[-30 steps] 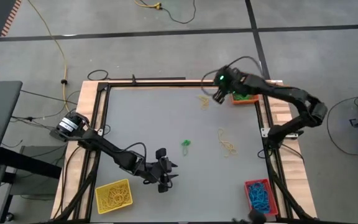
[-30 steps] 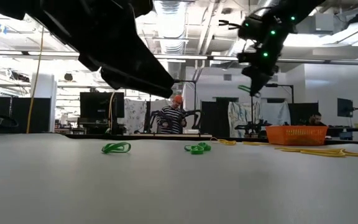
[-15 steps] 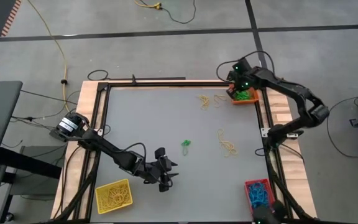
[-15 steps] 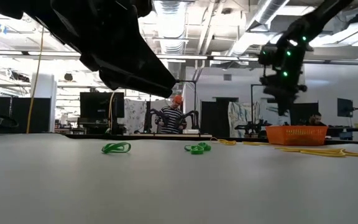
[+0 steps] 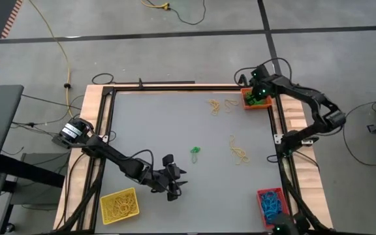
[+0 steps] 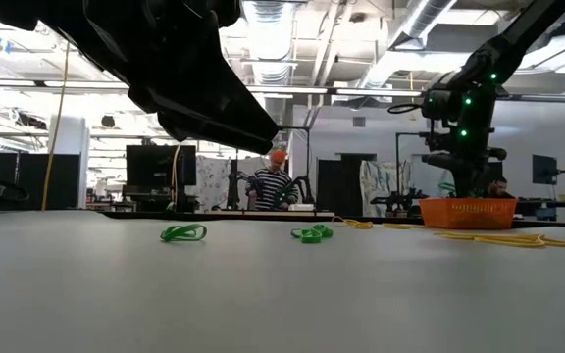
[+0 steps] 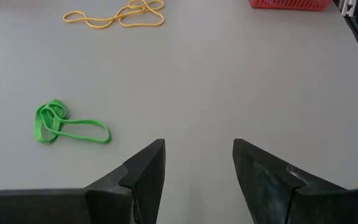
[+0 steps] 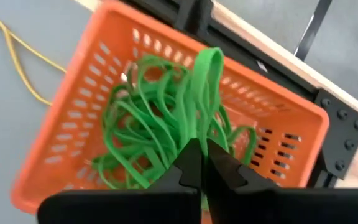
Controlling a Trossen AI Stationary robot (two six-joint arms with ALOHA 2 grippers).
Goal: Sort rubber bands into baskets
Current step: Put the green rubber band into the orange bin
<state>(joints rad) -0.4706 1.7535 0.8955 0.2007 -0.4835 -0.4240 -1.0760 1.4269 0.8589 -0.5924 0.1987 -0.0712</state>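
Directly over the orange basket, right gripper pinches a green band, drop zone straight below; left gripper w/ jaws wide, idle nr table front.

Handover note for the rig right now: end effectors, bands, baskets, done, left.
Right end effector: over the orange basket, pinching a green band, not yet dropped.
Left end effector: open, idle above the table near the yellow basket.
Done: green bands in orange, yellow in yellow, blue in the red basket.
Left: loose green bands mid-table, yellow bands on the right half.
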